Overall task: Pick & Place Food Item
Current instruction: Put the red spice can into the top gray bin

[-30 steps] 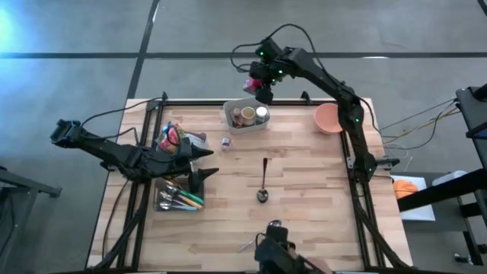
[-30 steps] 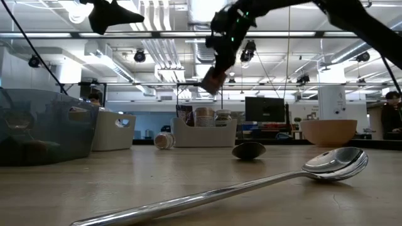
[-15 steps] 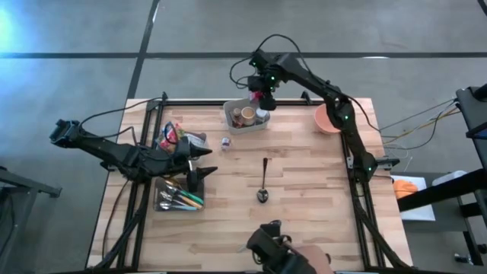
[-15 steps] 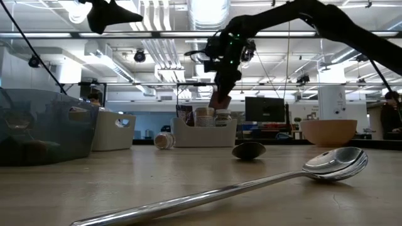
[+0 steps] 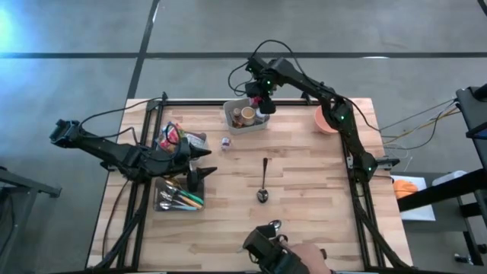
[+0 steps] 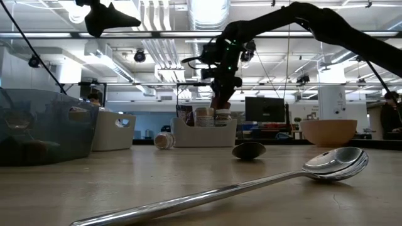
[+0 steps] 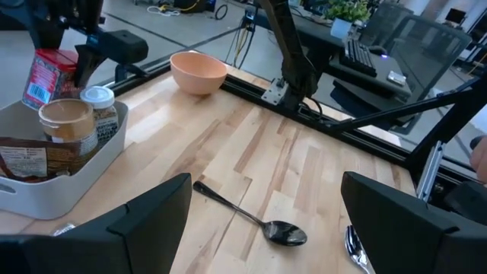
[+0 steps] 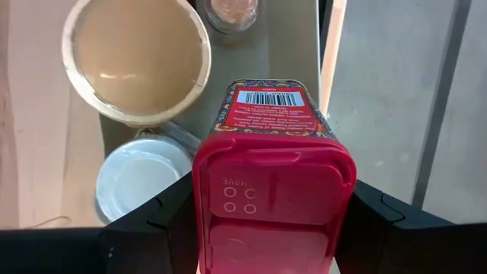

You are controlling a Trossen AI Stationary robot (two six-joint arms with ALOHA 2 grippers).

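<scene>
Right gripper [image 8: 274, 228] lowered, red spice tin [image 8: 272, 175] over grey bin [image 5: 245, 125]

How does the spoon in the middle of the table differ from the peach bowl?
The spoon is dark, slim metal lying flat mid-table; the peach bowl is round, matte and upright at the far right edge. The spoon lies nearer the left gripper, the bowl beside the right arm. Both sit untouched on the table.

Both arms are dark, nearly black, built of slim jointed links. Black cables loop loosely off the right arm [image 5: 319, 87] and trail along the left arm [image 5: 114, 154]. Small green lights glow on the right arm's wrist and farther down its links. The left arm's fingers [image 7: 148, 209] are broad, matte black, angular wedges.
</scene>
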